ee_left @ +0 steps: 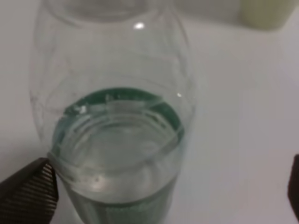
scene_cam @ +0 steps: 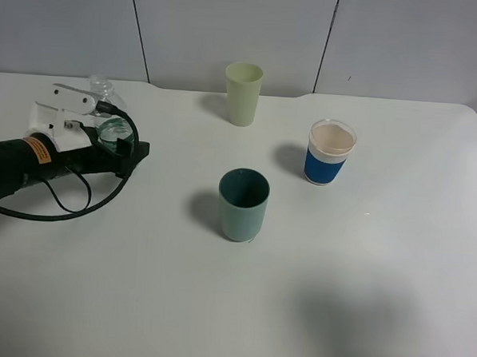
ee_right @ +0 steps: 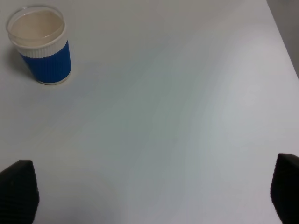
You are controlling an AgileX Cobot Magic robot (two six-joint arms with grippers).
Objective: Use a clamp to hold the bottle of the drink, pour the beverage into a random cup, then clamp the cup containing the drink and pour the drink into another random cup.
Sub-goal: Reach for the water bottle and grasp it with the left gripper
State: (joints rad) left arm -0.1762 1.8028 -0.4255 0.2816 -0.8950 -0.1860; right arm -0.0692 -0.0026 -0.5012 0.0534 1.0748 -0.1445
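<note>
Teal-green cup (scene_cam: 243, 204) appears only in the exterior high view.

From my right gripper (ee_right: 152, 189) I see only the two dark fingertips (ee_right: 18, 193), set wide apart with nothing but bare white table (ee_right: 177, 116) between them. Farther out and off to the left stands the short white cup (ee_right: 42, 44), upright, with a ribbed blue band round its lower half, a clear rim and a pale inside. It is well apart from the fingertips.
</note>
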